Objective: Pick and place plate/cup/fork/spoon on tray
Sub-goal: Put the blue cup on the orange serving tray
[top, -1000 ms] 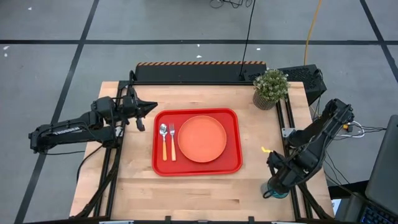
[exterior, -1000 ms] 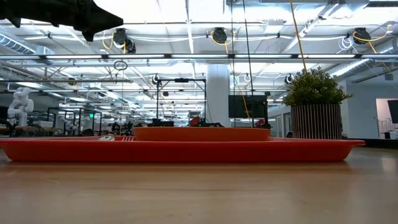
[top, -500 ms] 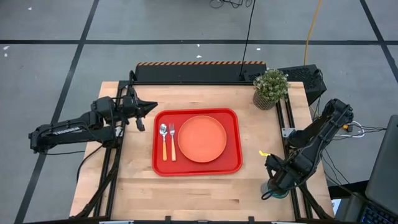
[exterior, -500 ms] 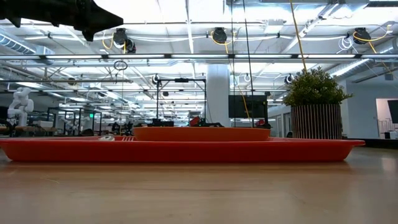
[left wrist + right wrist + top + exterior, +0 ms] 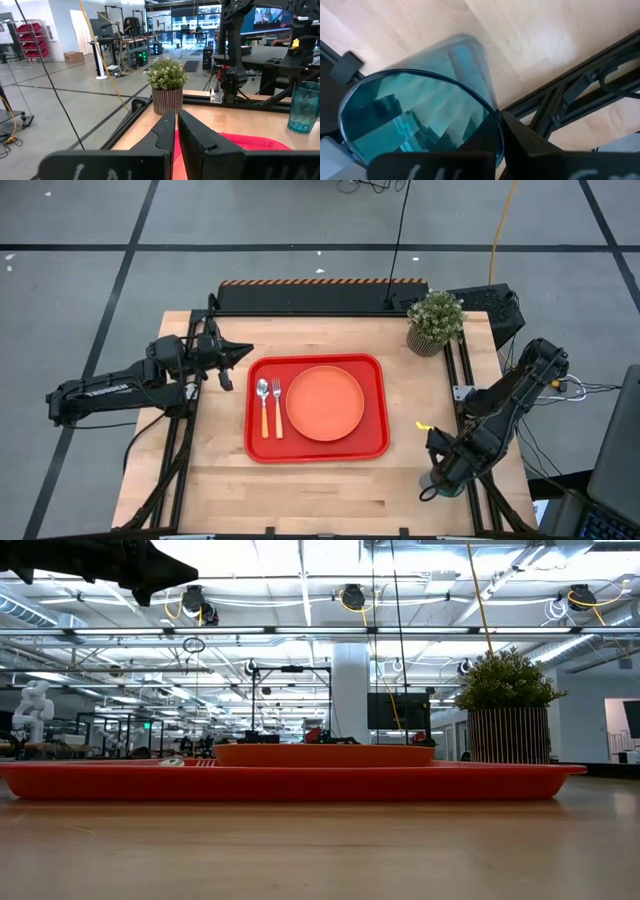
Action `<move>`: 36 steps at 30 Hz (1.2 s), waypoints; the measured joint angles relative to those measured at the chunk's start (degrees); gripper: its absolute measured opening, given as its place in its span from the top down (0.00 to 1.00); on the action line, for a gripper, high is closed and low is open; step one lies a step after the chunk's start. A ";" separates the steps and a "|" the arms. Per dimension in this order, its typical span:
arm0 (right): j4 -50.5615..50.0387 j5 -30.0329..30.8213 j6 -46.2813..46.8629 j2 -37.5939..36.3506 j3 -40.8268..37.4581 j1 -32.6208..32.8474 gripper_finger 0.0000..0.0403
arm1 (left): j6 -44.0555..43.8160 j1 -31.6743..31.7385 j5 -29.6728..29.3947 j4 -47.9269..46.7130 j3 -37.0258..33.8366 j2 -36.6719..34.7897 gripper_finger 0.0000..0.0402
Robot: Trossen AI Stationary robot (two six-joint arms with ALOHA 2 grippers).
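The red tray [image 5: 378,442] lies mid-table. On it rest the orange plate [image 5: 325,403], the spoon [image 5: 263,405] and the fork [image 5: 277,406], side by side left of the plate. The teal cup [image 5: 415,115] stands upright at the table's near right corner, also in the left wrist view [image 5: 302,107]. My right gripper [image 5: 438,483] is above the cup, shut on it. My left gripper [image 5: 240,352] hangs shut and empty above the table's far left, beside the tray. My right gripper holds the cup by its rim [image 5: 494,116], coming from above and slanting down. One finger [image 5: 520,137] lies outside the wall; the other is hidden behind the teal wall, apparently inside. The cup is upright. I cannot tell whether its base is on the table.
A small potted plant [image 5: 435,320] stands at the far right corner. Black rails [image 5: 470,380] run along the table's left and right sides, close to the cup. Bare wood lies between the tray and the cup.
My right gripper has come down a little at the cup. Nothing else has moved.
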 joint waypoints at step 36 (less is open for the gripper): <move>-4.77 11.53 -62.81 3.24 13.20 -62.08 1.00 | 0.21 -0.01 -0.46 1.03 0.00 0.00 0.94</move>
